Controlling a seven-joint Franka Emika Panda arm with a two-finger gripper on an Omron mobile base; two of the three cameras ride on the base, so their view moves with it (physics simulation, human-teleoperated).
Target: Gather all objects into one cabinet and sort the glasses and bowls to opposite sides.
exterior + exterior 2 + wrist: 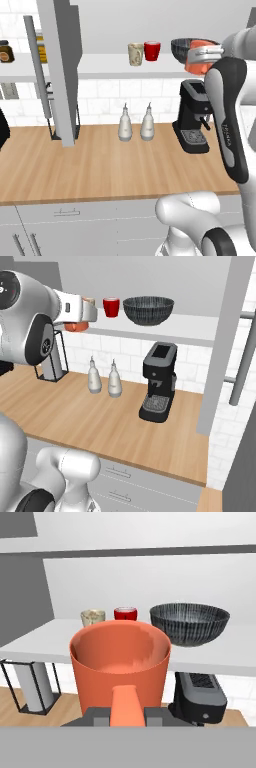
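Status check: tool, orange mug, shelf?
Tool shut on the orange-red handled mug, held just short of the pale shelf. Beige mug, red cup, dark bowl already there.

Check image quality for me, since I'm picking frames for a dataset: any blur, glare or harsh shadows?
Left base view: soft overall, flat even light, only faint shadows under the white bottles. Right base view: equally soft, the dark bowl keeps its fine pattern, no glare. Hand view: the orange-red mug looms large at the claw, edges slightly fuzzy, no highlights.
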